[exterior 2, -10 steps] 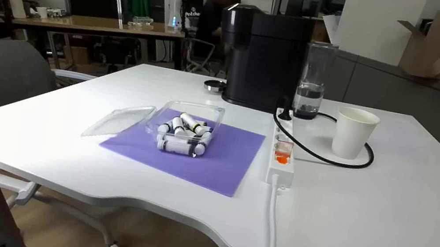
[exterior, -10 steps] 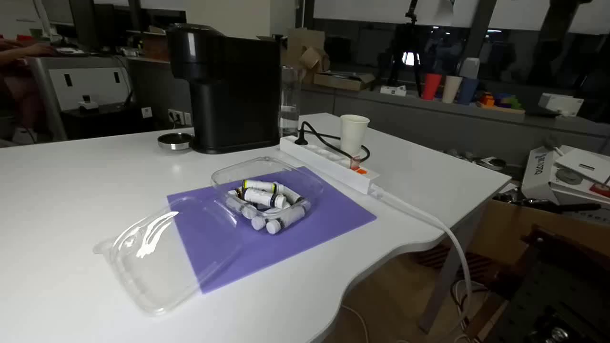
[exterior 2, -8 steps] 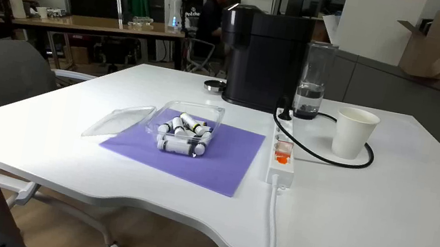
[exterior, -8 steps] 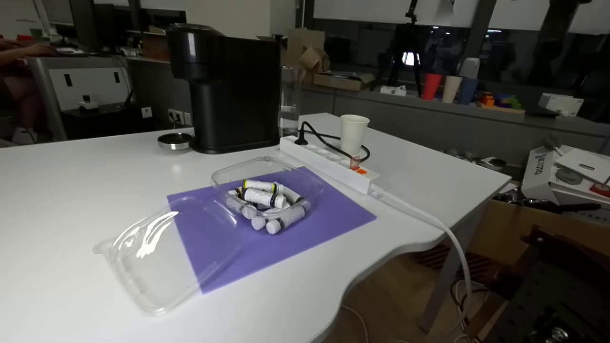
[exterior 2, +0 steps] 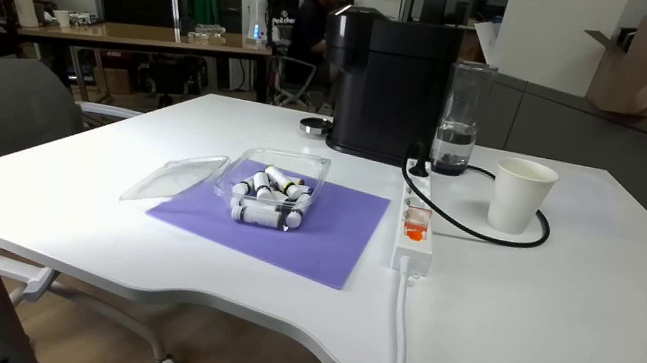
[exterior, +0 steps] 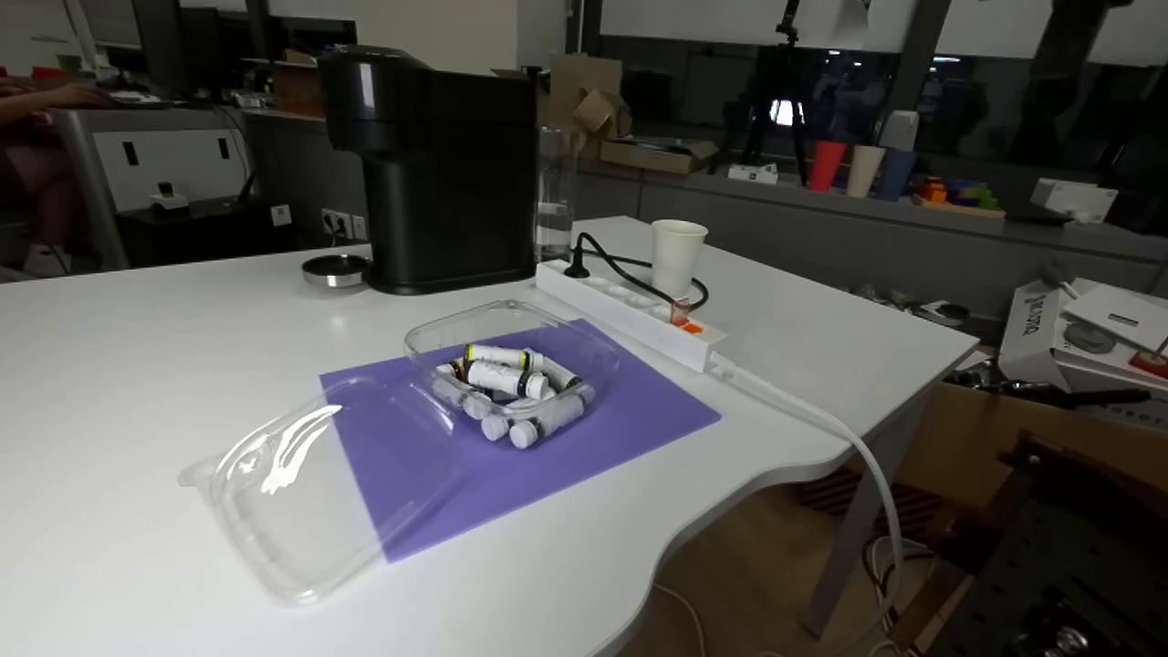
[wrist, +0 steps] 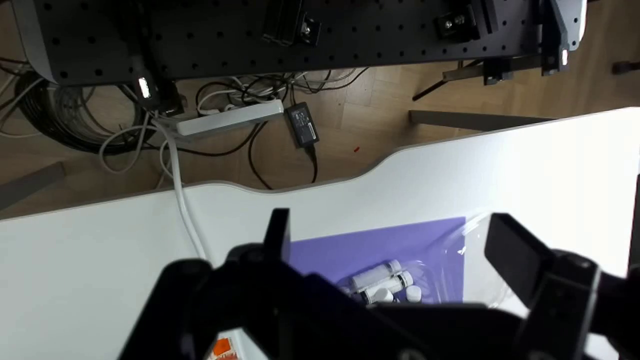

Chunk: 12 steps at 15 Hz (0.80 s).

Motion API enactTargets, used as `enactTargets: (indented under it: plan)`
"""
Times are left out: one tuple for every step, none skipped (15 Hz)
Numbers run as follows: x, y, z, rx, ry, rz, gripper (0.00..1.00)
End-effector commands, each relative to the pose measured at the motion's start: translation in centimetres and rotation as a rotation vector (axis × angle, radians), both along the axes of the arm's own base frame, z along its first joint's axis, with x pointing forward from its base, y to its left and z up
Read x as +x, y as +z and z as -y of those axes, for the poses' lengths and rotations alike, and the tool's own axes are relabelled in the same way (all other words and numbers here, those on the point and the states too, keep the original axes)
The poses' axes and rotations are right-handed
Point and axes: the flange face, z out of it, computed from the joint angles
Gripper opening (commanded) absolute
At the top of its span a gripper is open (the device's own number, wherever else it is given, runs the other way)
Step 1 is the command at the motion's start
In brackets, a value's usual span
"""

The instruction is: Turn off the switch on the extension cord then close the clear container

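Wrist view shows me the claw [wrist: 392, 237] spread wide, with nothing held in it. Out on the surface [exterior: 119, 365], the extension cord [exterior: 630, 321] lies just beside the purple sheet [exterior: 630, 415], its orange switch [exterior 2: 414, 233] toward the end where the white lead [exterior 2: 401, 332] comes out; whether it is on, I can't tell. I'd expect a stiff little rocker there, wanting a push rather than a grip — straight down, since the extension cord looks light enough to skid. The clear container [exterior: 493, 319] sits on the sheet with white bottles [exterior: 505, 379] in it, and those should weigh its base down. Its lid [exterior: 319, 493] lies off to one side, partly over the sheet and partly over the bare surface: thin plastic by the look of it, light, springy and slick, likely to buckle under a hard squeeze. The corner tab [exterior: 196, 473] seems the place to pinch before swinging the lid over. Compared with a moment ago, both exterior views have extension cord, lid and container where they were; only the seated person [exterior 2: 309, 31] beyond the black coffee machine [exterior 2: 388, 87] seems to have turned the head — and the claw I can't compare, having no earlier wrist view.
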Motion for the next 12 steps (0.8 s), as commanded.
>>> enactTargets:
  plan:
    - [0.0,0.1,0.0,0.000,0.000,-0.001,1.00]
    - [0.3,-0.1,0.0,-0.009,0.000,0.003,1.00]
    - [0.9,-0.2,0.3,-0.038,-0.004,0.020,1.00]
    - [1.6,-0.4,0.5,-0.060,0.000,0.028,1.00]
    - [2.6,-0.8,0.9,-0.100,0.005,0.048,1.00]
    - [3.5,-1.2,1.3,-0.138,0.011,0.064,1.00]
    - [4.8,-1.8,1.7,-0.181,0.029,0.085,1.00]
    - [5.9,-2.4,2.1,-0.220,0.045,0.097,1.00]
    - [7.1,-3.3,2.5,-0.253,0.066,0.109,1.00]
    - [8.3,-4.4,2.8,-0.282,0.093,0.113,1.00]
    - [9.4,-5.7,3.2,-0.293,0.125,0.104,1.00]
    - [10.4,-7.0,3.6,-0.301,0.152,0.086,1.00]
